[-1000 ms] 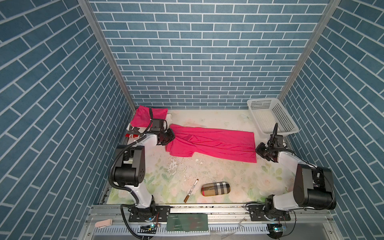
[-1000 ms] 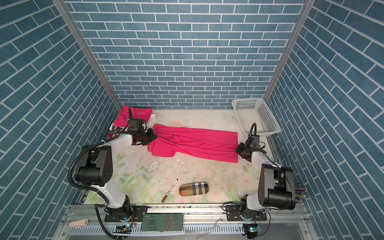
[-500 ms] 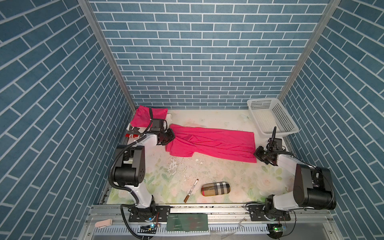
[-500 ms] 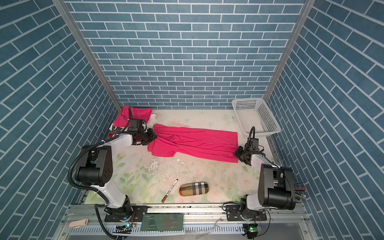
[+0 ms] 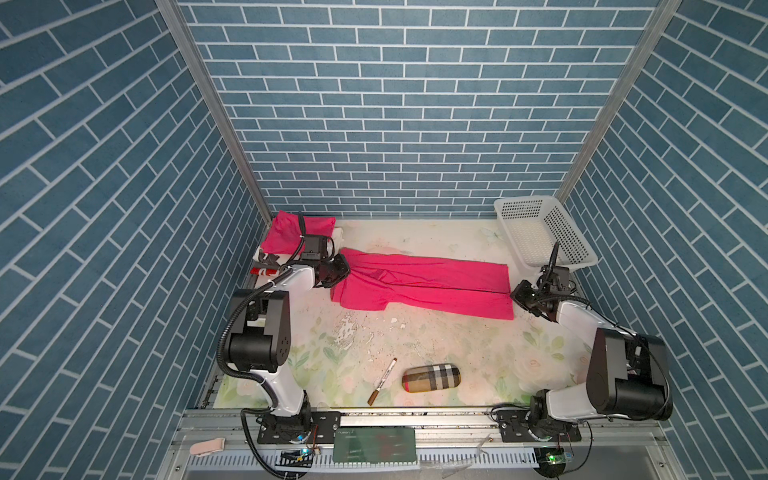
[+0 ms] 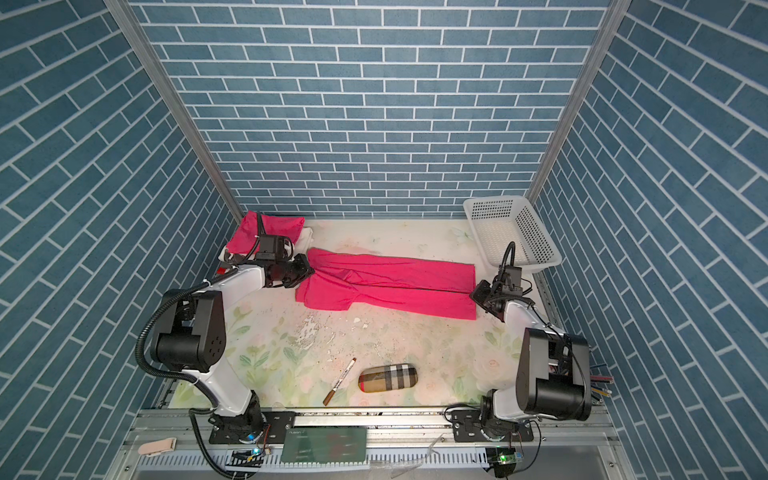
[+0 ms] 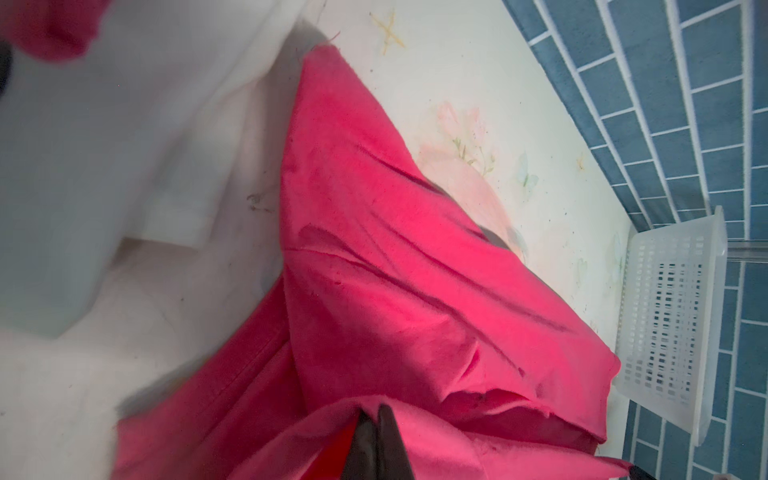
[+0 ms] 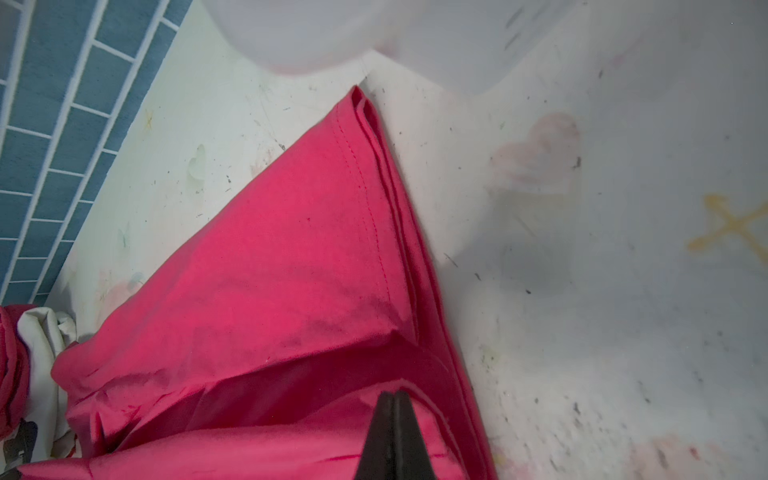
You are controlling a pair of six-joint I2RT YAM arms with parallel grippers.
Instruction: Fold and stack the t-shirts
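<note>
**Pinching at both ends**

Pressed together on pink fabric at both tools: left tool (image 7: 372, 411) at the sleeve end of the t-shirt (image 5: 424, 282), right tool (image 8: 394, 397) at the middle of the hem. Stretched long across the worktop (image 5: 436, 332), toward the far side.

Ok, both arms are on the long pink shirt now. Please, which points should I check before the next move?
1. Left end effector shut on shirt: ok.
2. Right end effector shut on the shirt's other end: ok.
3. Shirt lies smooth: not ok, creases near the left end effector.
4. Marker and case apart from shirt: ok.
5. Basket clear of right arm: cannot tell, it stands close behind.
6. Second shirt folded in back corner: ok.
</note>
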